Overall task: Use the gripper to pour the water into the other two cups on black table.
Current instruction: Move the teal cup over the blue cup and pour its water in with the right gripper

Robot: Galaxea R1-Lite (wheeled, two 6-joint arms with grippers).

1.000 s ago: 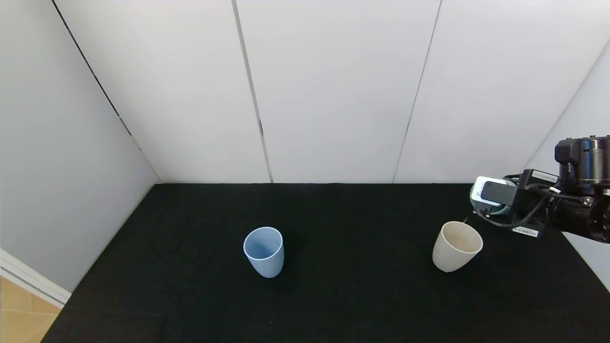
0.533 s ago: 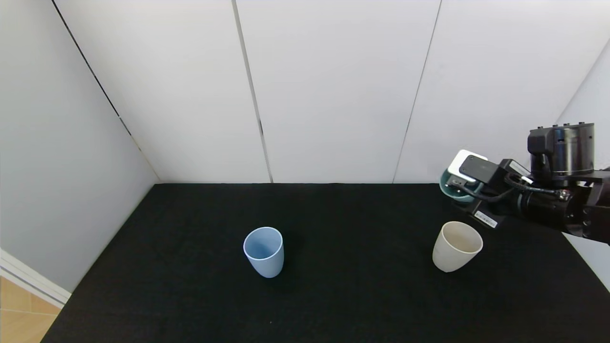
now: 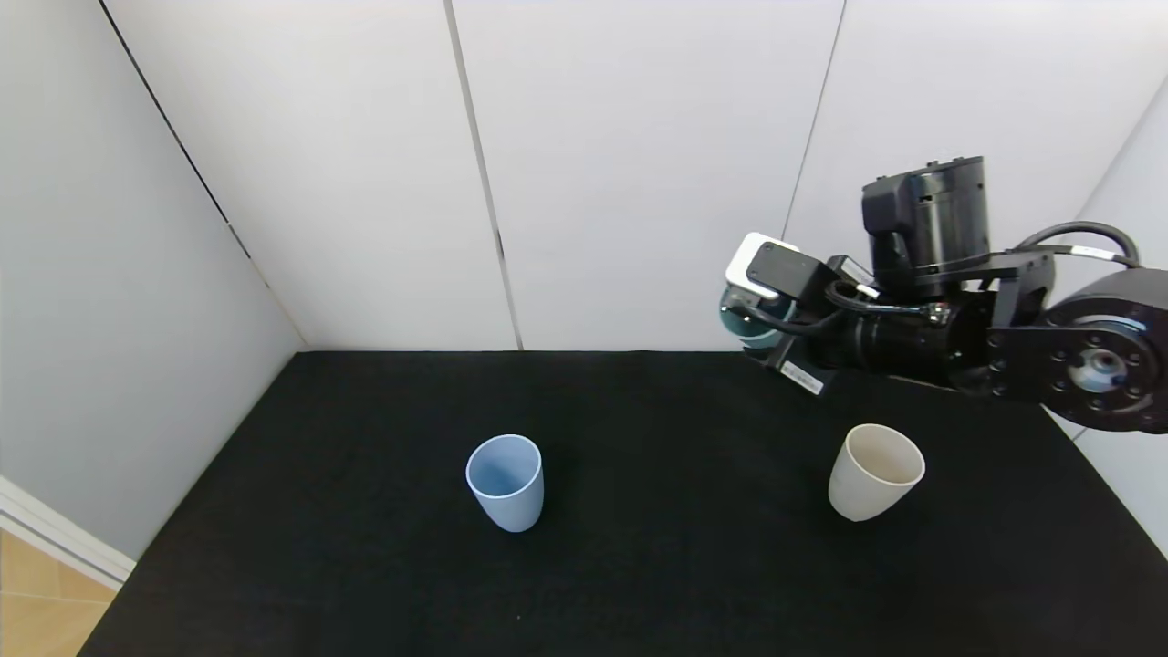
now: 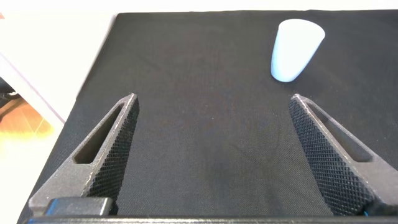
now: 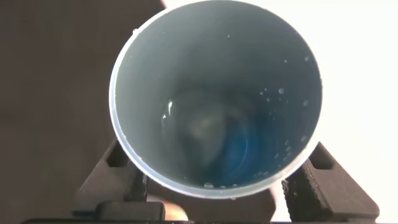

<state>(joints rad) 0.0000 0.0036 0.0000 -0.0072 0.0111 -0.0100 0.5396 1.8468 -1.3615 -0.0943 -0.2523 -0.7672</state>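
Note:
My right gripper point(image 3: 744, 319) is shut on a teal-green cup point(image 3: 741, 321), held high above the black table point(image 3: 639, 566) near the back wall, left of and beyond the cream-white cup point(image 3: 874, 472). In the right wrist view the teal cup point(image 5: 217, 99) fills the frame, fingers point(image 5: 109, 180) on both its sides; water point(image 5: 211, 134) glints at its bottom and droplets cling to its wall. The pale blue cup point(image 3: 506, 481) stands upright at the table's middle; it also shows in the left wrist view point(image 4: 296, 48). My left gripper point(image 4: 214, 158) is open and empty, well above the table.
White wall panels point(image 3: 639, 173) close the table's back and sides. A wooden floor point(image 3: 36, 602) shows past the table's left edge. The right arm's thick black body point(image 3: 1004, 319) hangs above the table's right rear, over the cream-white cup.
My right gripper has lifted the teal cup up and carried it leftward, from beside the cream-white cup to high near the back wall. Both standing cups have stayed put.

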